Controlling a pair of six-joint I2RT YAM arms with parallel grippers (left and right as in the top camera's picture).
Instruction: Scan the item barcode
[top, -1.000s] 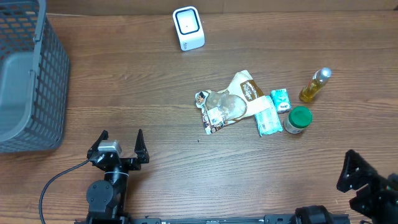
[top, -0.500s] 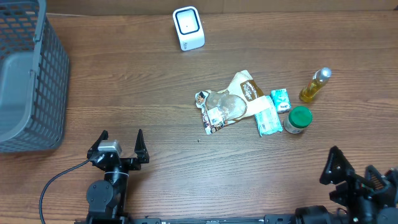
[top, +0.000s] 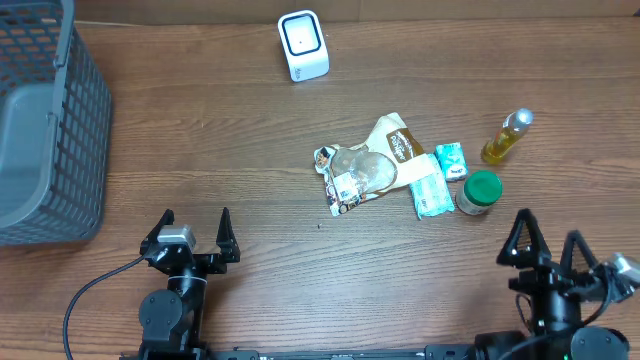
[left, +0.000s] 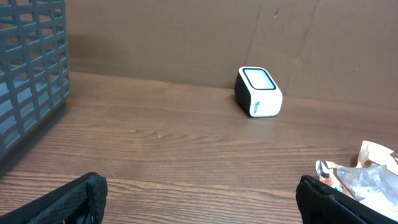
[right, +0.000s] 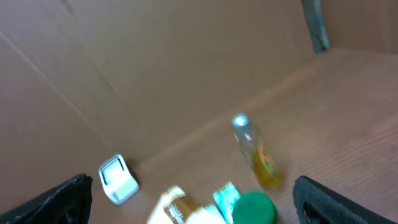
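Scanner (top: 302, 45): white box with a dark-framed face is standing upright;
Items: crinkled packet (top: 365, 168), two teal sachets (top: 430, 192), green-lidded jar (top: 480, 192) and yellow bottle (top: 507, 136) are lying clustered nearer than the Scanner, to its right;
Left pincer (top: 195, 215): is gaping fully, gripping nothing; the items are lying well apart from it;
Right pincer (top: 547, 232): is gaping fully, empty; the green-lidded jar is sitting near it.

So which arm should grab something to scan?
Probably the right one. The right gripper sits open close to the green-lidded jar, while the left gripper is open too but much farther from it.
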